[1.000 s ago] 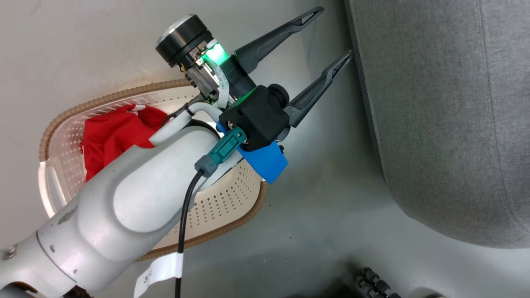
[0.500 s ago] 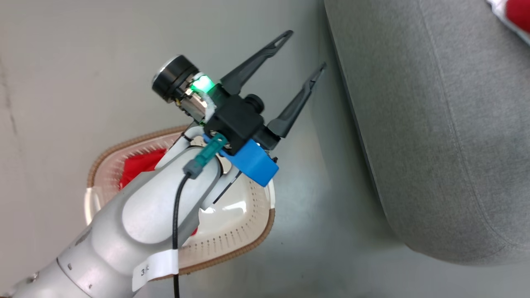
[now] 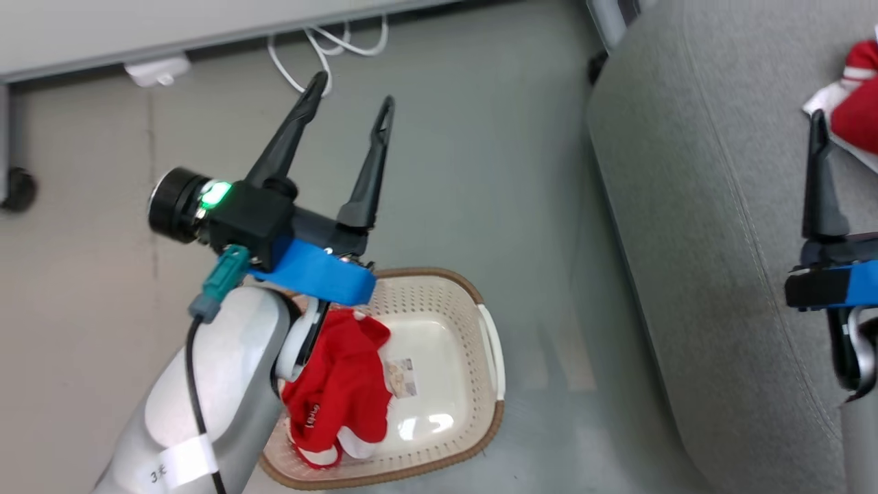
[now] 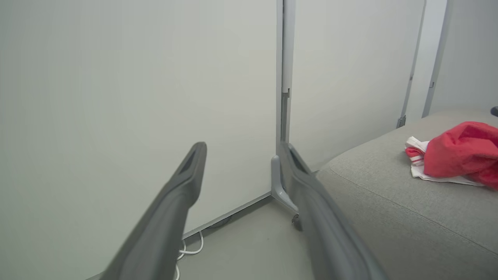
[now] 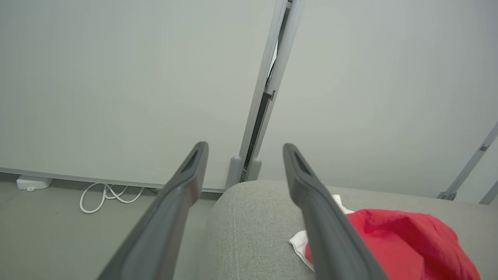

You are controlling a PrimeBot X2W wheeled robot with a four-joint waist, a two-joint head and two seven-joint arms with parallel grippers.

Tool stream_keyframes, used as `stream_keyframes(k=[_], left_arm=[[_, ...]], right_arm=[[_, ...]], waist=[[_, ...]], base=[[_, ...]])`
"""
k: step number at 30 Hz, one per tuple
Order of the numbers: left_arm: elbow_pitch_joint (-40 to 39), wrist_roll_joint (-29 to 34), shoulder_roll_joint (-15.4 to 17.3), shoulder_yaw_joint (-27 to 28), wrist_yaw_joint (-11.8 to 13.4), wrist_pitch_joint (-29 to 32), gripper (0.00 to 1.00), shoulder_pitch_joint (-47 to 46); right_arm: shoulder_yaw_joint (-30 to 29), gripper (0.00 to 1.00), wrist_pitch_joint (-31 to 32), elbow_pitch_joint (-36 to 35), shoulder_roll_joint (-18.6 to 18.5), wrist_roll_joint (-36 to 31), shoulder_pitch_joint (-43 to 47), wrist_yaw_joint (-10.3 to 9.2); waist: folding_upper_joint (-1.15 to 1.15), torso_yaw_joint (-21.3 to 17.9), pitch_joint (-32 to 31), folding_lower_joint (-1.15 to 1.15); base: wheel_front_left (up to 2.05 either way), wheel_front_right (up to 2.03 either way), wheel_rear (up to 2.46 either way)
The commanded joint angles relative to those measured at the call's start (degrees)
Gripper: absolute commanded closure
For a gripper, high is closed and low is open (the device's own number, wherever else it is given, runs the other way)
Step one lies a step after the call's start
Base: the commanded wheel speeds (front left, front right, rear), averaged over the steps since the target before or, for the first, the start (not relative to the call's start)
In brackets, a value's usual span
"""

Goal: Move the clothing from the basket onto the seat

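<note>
One red garment (image 3: 343, 387) with white trim lies crumpled in the left half of the cream basket (image 3: 488, 418) on the floor. My left gripper (image 3: 353, 92) hangs open and empty above the basket's far end, fingers pointing at the wall. The second red and white garment (image 3: 857, 113) lies on the grey seat (image 3: 713, 233) at the right, also seen in the left wrist view as a garment (image 4: 459, 153) on the seat (image 4: 389, 202). My right gripper (image 5: 244, 147) is open and empty over the seat's edge, just left of that garment (image 5: 400, 241).
A white cable (image 3: 329, 48) and a white power block (image 3: 154, 68) lie on the floor by the wall panel. A caster (image 3: 17, 189) stands at the far left. Bare grey floor runs between basket and seat.
The head camera has swung, shifting the whole picture. My left arm has risen off the basket and turned toward the wall. The garment in the basket now shows uncovered, and a right finger has come into view.
</note>
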Motion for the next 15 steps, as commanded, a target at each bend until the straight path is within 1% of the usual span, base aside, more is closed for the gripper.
stream_keyframes(k=[1,2,8,15], left_arm=[[-0.5,0.8,-0.7,2.9,0.1,-0.2,0.00,2.6],[-0.5,0.8,-0.7,2.9,0.1,-0.2,0.00,2.6],[-0.9,3.4,-2.5,10.4,-0.7,-0.3,0.00,8.5],[-1.6,6.1,-4.7,18.0,-2.1,-0.2,0.00,15.1]], right_arm=[[1.6,0.00,-0.2,-0.4,0.3,0.5,1.2,0.01],[1.6,0.00,-0.2,-0.4,0.3,0.5,1.2,0.01],[6.0,0.00,-0.2,-0.3,1.1,1.0,2.5,0.01],[8.1,0.00,-0.2,0.4,3.0,2.2,5.7,0.01]], waist=[[0.00,3.6,-4.0,0.01],[0.00,3.6,-4.0,0.01],[0.00,6.4,-8.0,0.01],[0.00,8.7,-12.4,0.01]], base=[[0.00,0.00,0.00],[0.00,0.00,0.00],[0.00,0.00,0.00],[0.00,0.00,0.00]])
